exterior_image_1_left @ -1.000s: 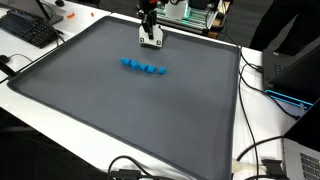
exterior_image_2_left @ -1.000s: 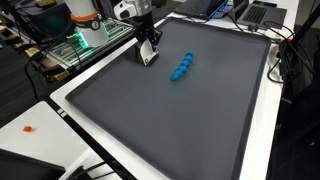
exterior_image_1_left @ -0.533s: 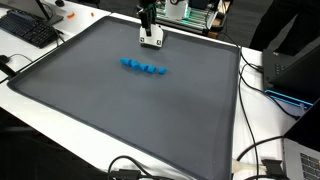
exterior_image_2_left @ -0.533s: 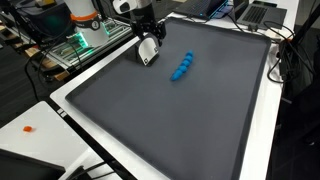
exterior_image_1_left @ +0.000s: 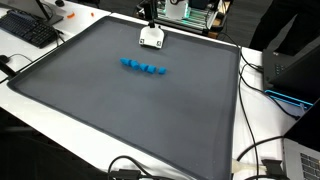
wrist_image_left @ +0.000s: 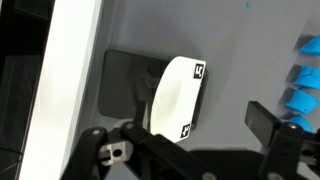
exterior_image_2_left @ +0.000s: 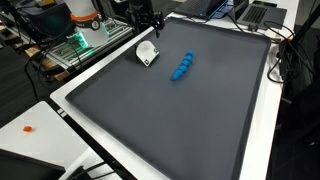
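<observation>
Pincer: your pincer point(exterior_image_1_left: 148, 10) hangs above the white piece. Its two fingers are spread wide apart and it holds nothing. You can see it in both exterior views point(exterior_image_2_left: 147, 19).
Pincer from the wrist: in the wrist view the pincer point(wrist_image_left: 182, 132) comes in from the bottom. One dark finger point(wrist_image_left: 263, 117) is on each side, and there is a big gap between them.
White piece: the white piece point(exterior_image_1_left: 151, 38) sits at a slant on a dark base on the grey mat point(exterior_image_1_left: 120, 110), right under your pincer. Nothing else touches it. Up close it is rounded, with a small black square mark at each end point(wrist_image_left: 177, 97).
Where it is: it sits near one edge of the mat, on the robot's side point(exterior_image_2_left: 147, 53).
Blue blocks: a short row of blue blocks point(exterior_image_1_left: 143, 67) lies near the white piece, but apart from it point(exterior_image_2_left: 182, 67).
Mat: it is dark grey and covers most of the white worktop point(exterior_image_2_left: 45, 115).
Around: a black keyboard point(exterior_image_1_left: 28, 28) sits off the mat. A tiny orange bit point(exterior_image_2_left: 29, 128) lies on the worktop.
</observation>
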`<state>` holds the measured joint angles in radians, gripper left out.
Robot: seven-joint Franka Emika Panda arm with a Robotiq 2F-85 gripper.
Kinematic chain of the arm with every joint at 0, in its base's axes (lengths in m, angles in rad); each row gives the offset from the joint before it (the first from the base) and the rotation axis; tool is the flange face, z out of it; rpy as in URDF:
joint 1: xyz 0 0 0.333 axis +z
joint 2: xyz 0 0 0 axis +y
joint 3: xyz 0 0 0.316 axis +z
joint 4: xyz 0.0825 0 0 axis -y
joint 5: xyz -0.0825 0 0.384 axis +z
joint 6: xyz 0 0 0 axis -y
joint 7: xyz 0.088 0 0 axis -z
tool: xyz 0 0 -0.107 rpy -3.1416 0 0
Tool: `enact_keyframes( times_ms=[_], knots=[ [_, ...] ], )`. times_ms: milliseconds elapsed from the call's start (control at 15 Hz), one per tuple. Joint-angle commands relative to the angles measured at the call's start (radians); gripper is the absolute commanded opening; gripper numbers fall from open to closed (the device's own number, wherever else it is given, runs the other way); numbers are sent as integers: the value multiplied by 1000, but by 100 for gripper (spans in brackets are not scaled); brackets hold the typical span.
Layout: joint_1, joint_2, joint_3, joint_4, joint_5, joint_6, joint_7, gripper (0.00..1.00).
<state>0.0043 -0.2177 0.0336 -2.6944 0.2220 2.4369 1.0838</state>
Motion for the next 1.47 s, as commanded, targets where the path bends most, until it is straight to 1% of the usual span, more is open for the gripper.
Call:
enact_keyframes(
  times_ms=[0, 67, 333, 667, 1000, 1267, 1400],
  knots=[
    [-9, -65, 2, 39, -56, -145, -102, 100],
    [-9, -70, 6, 58, -83, -171, -142, 100],
    [0, -71, 16, 143, -124, -255, -313, 100],
    [15, -43, 36, 232, -133, -328, -541, 100],
    [35, -6, 55, 288, -143, -345, -769, 100],
    [52, 11, 57, 312, -184, -347, -943, 100],
    [58, 14, 55, 317, -196, -341, -1009, 100]
  ],
)
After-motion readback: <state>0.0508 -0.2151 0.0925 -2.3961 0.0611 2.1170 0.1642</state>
